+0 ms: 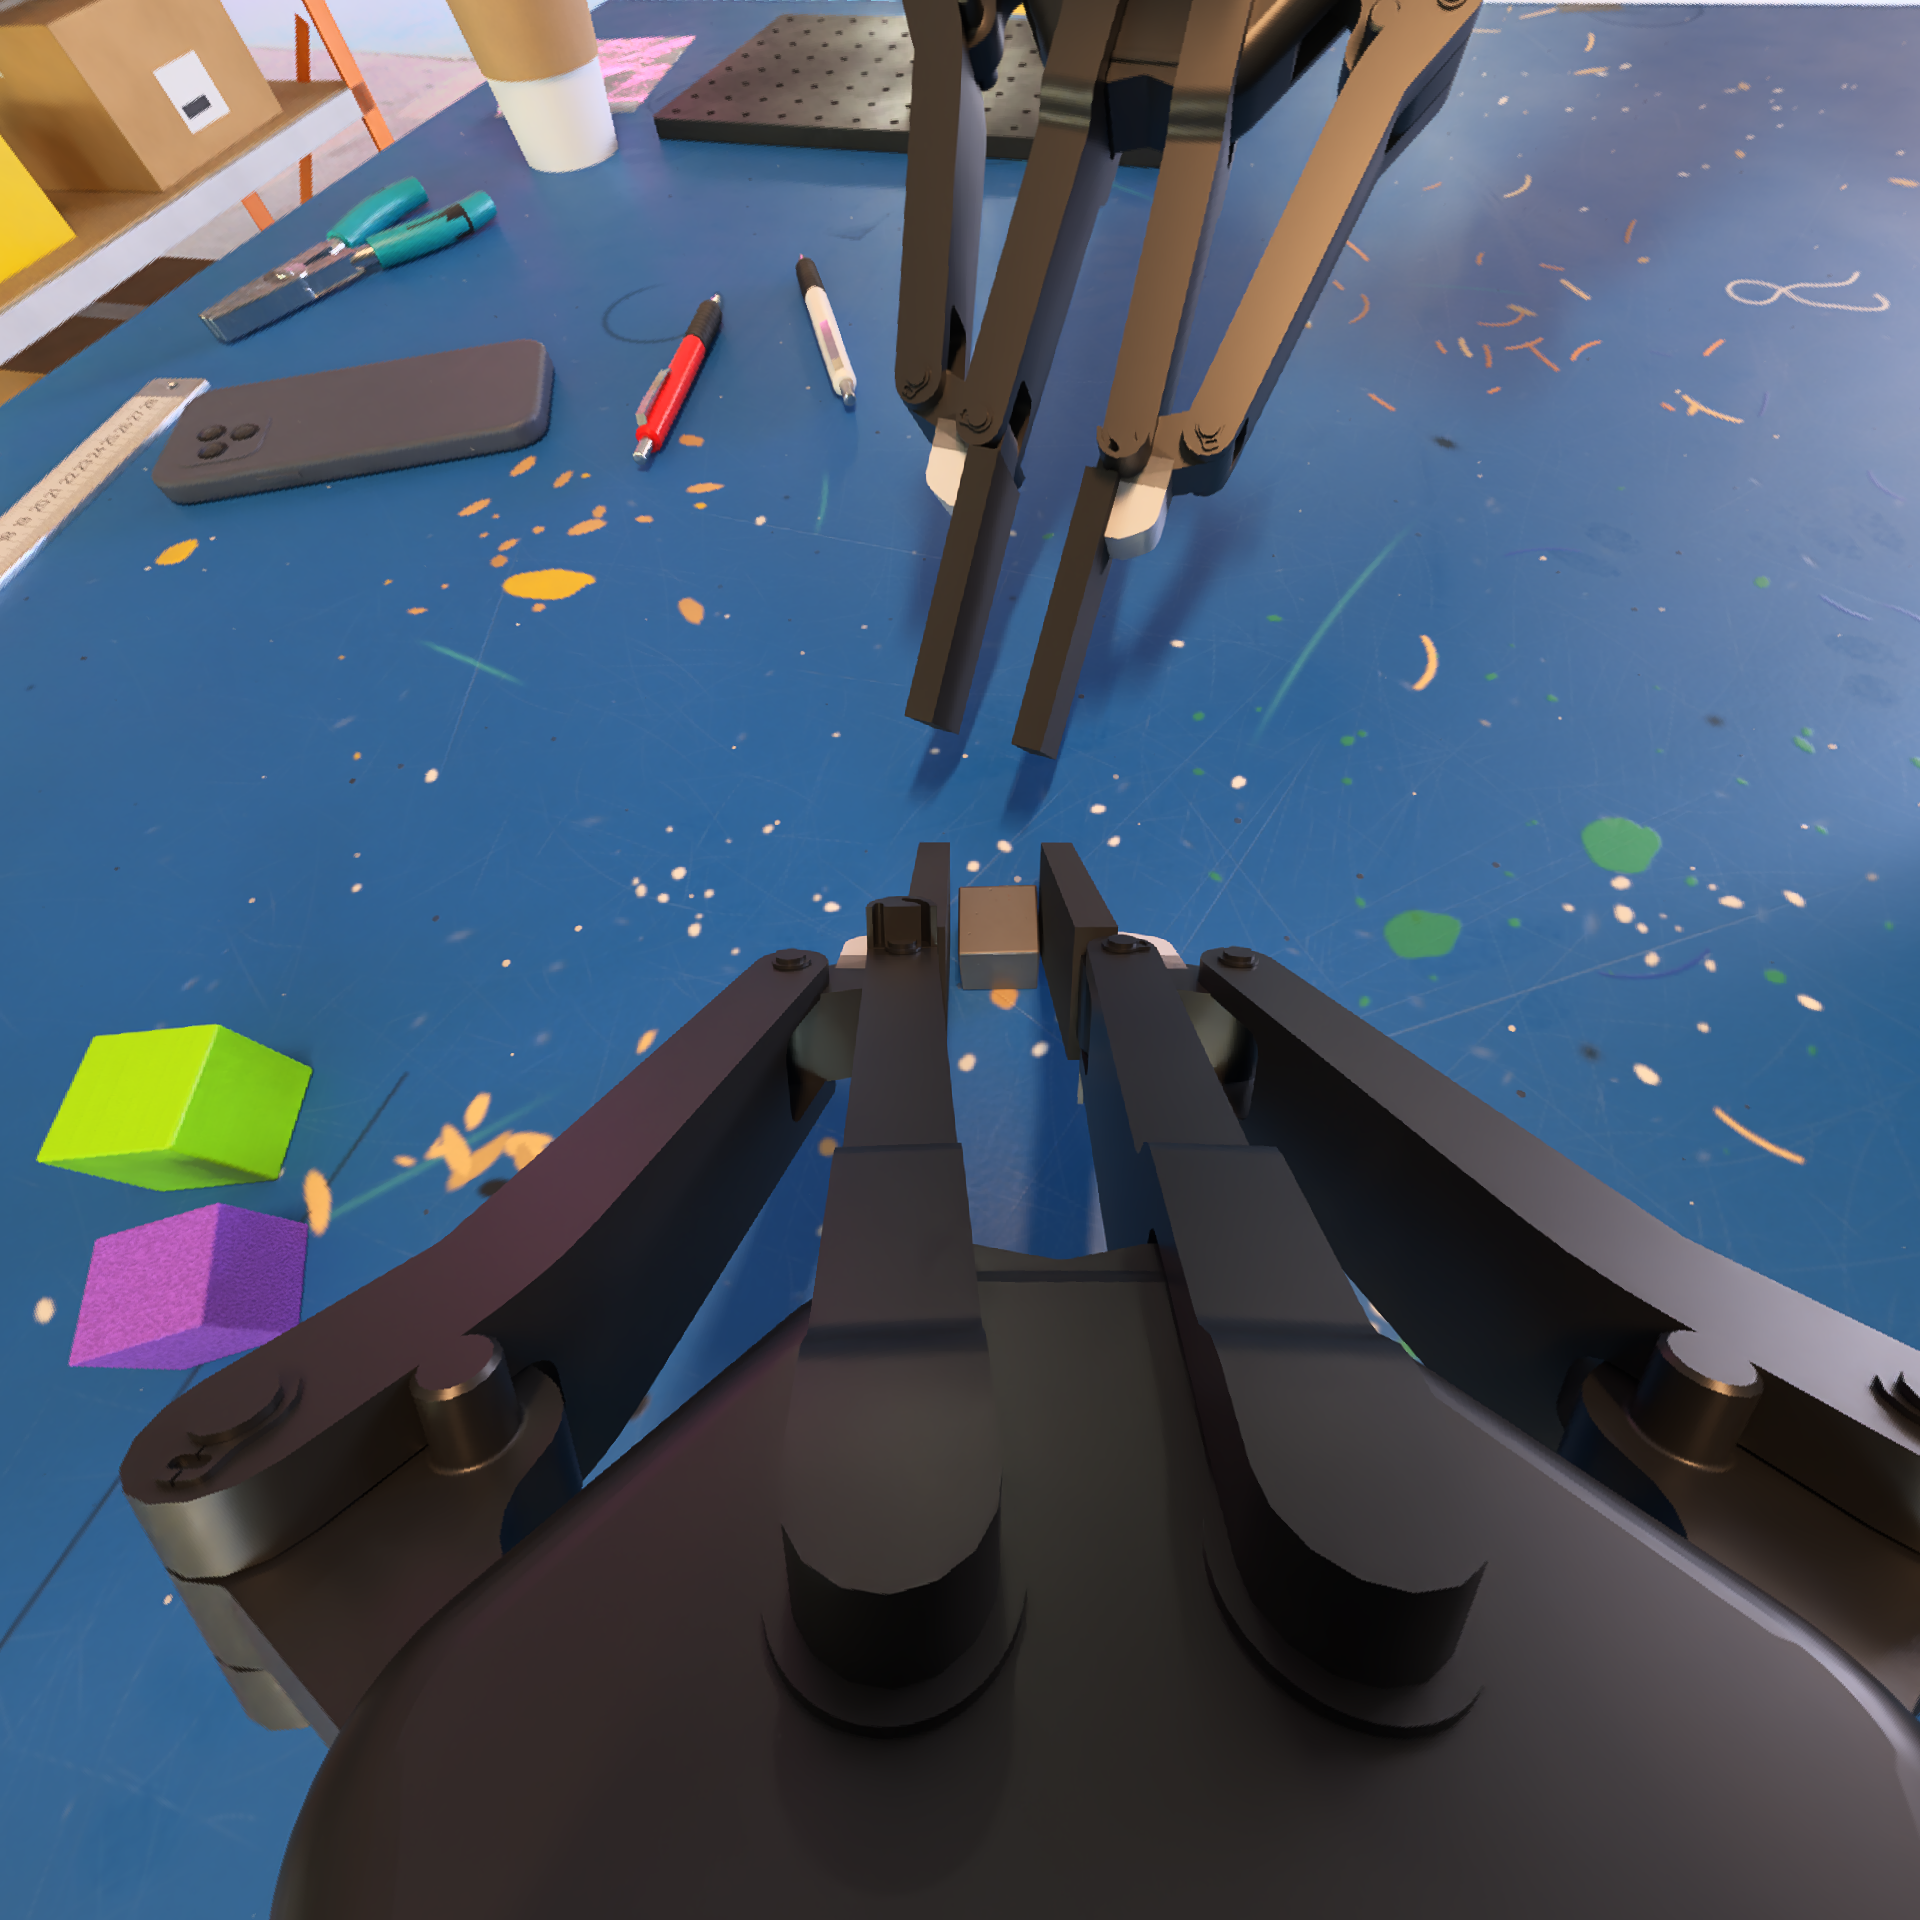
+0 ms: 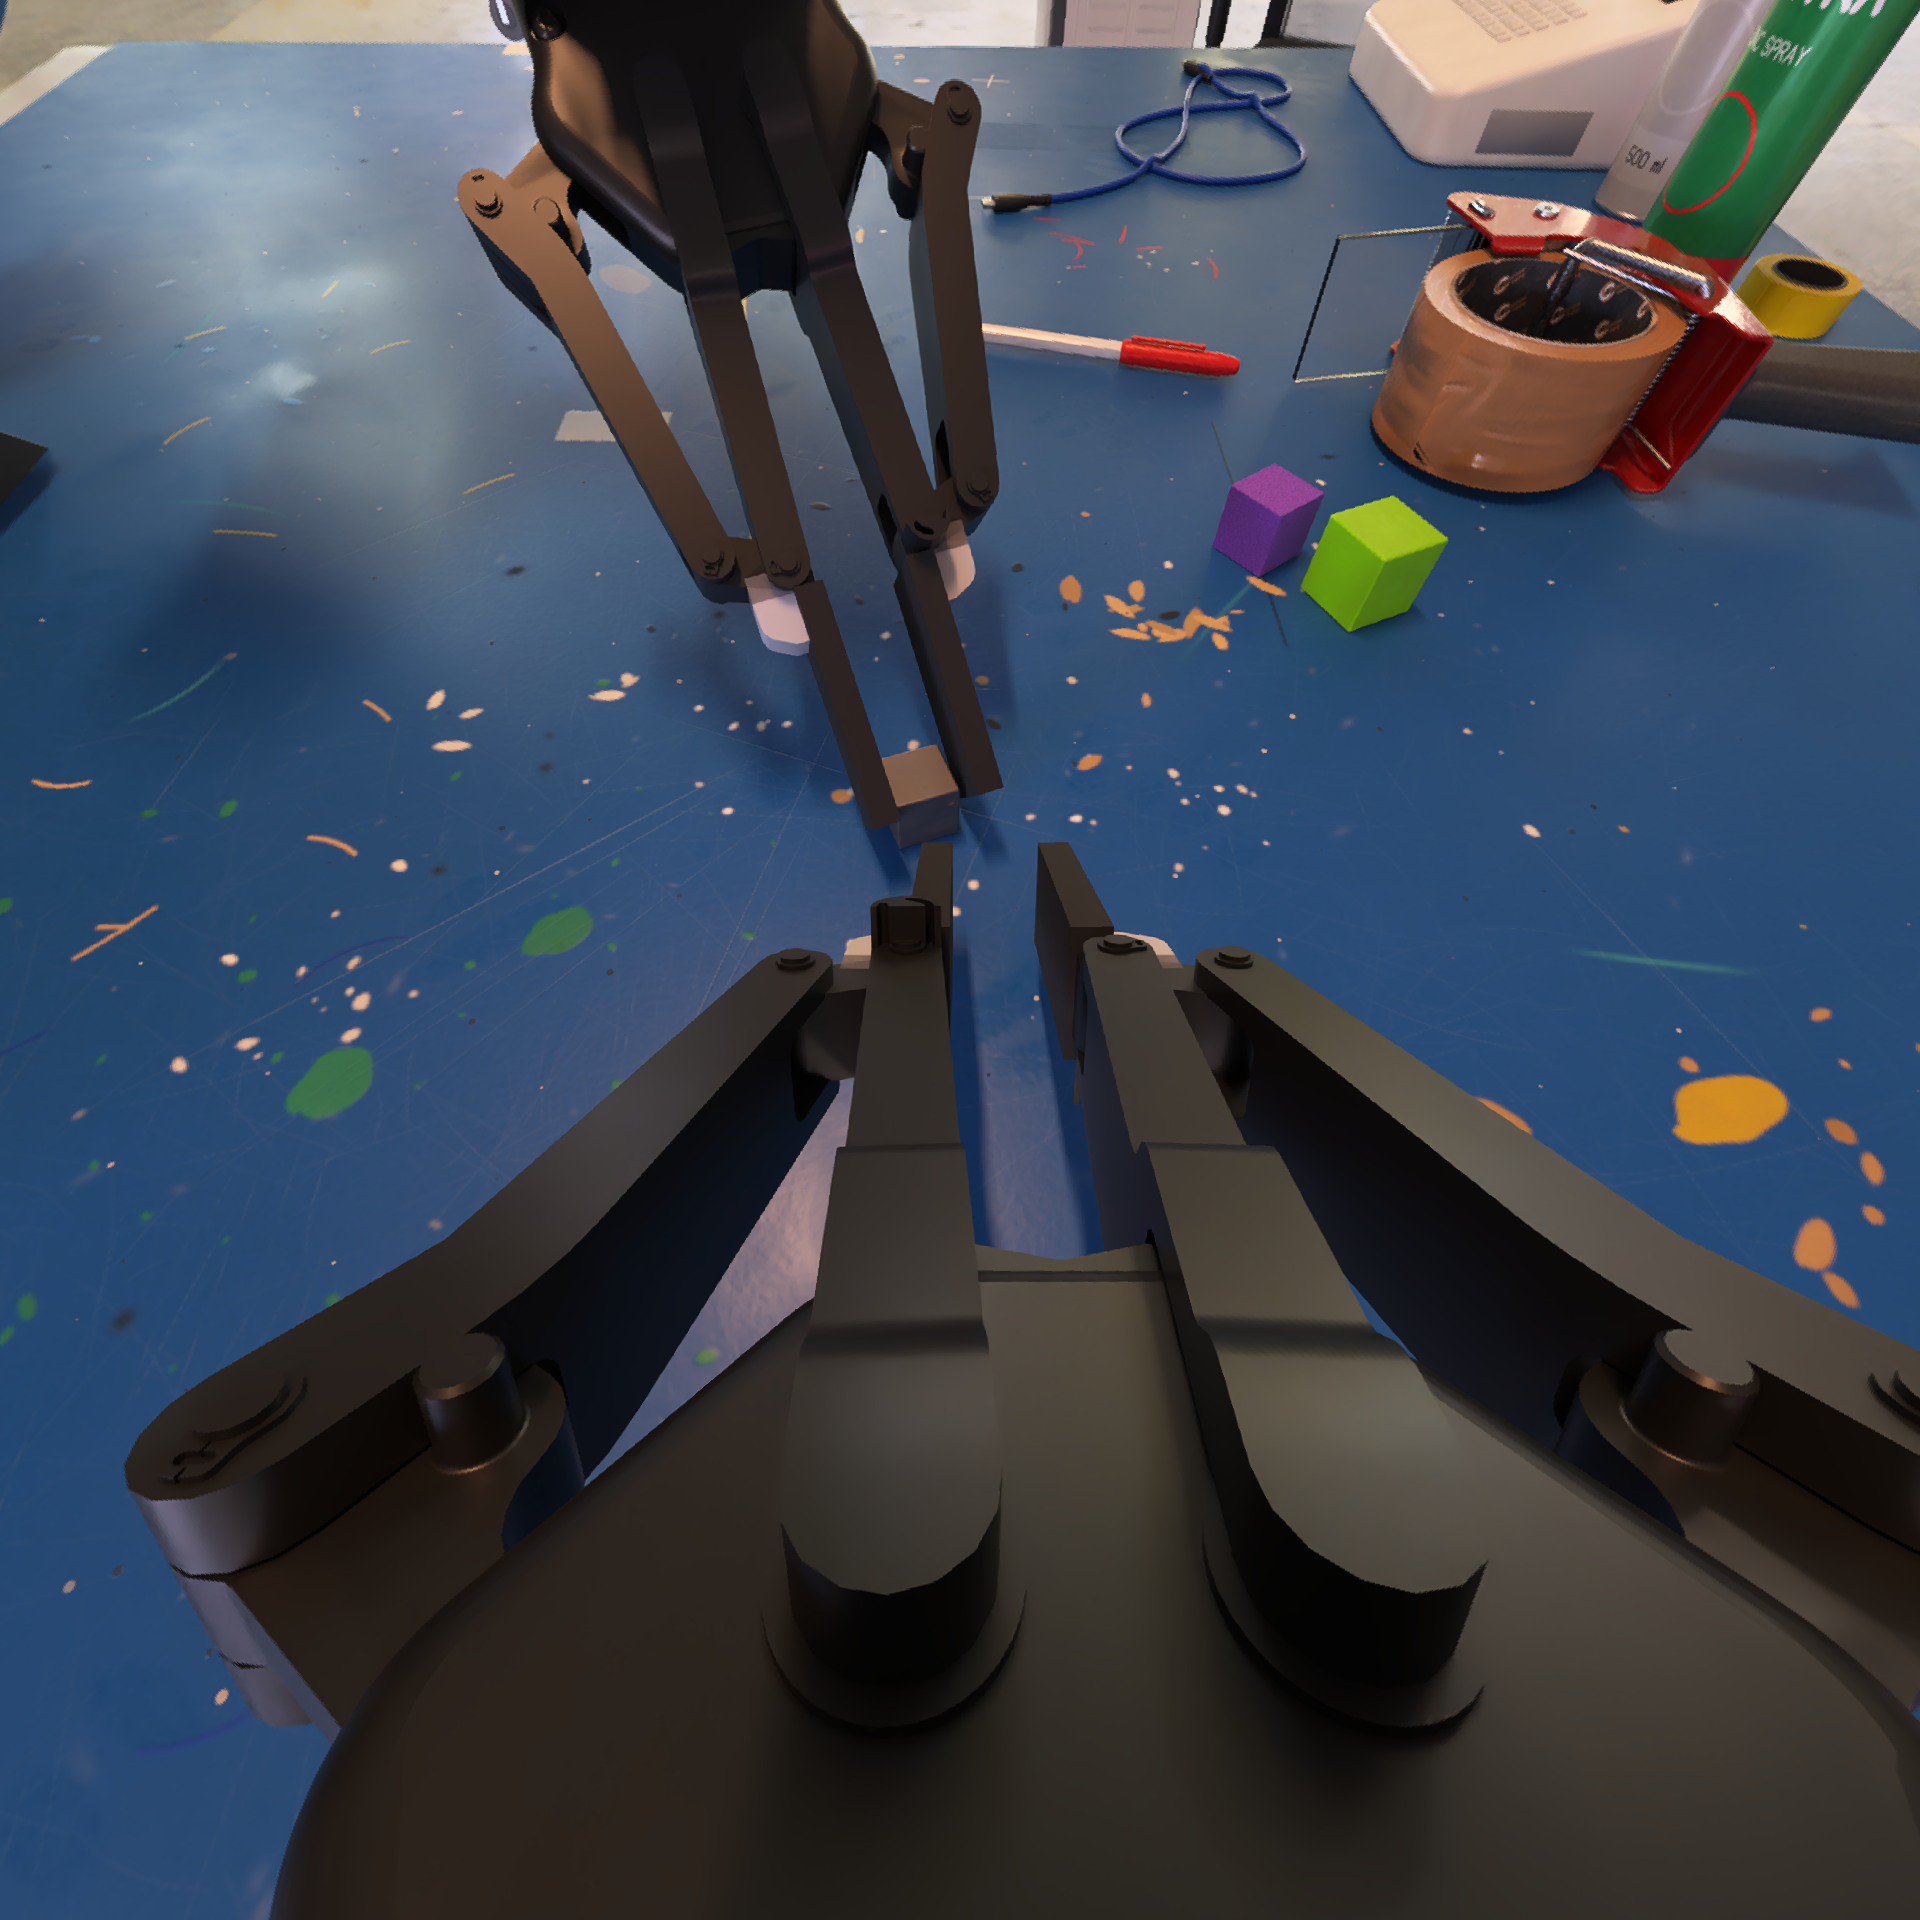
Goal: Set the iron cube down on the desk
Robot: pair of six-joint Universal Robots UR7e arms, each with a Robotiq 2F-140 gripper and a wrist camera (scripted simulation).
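Observation:
The iron cube point(image 1: 997, 930) is a small grey metal block between the fingers of my left gripper point(image 1: 992, 862). The gripper is shut on it, and the cube sits low at the blue desk point(image 1: 623, 779). In the right wrist view the left gripper point(image 2: 925, 810) points down with the cube point(image 2: 920, 790) at its fingertips, right at the desk surface. My right gripper point(image 2: 992, 862) is empty, with its fingers a narrow gap apart, just short of the cube. It also shows in the left wrist view point(image 1: 985, 732), hanging over the desk beyond the cube.
A green cube point(image 1: 177, 1107) and a purple cube point(image 1: 192, 1283) lie to the left. Farther back are a phone point(image 1: 358, 421), a red pen point(image 1: 681, 374), pliers point(image 1: 343, 255) and a paper cup point(image 1: 551, 94). A tape dispenser point(image 2: 1538, 364) and a red marker point(image 2: 1112, 348) lie behind the left gripper.

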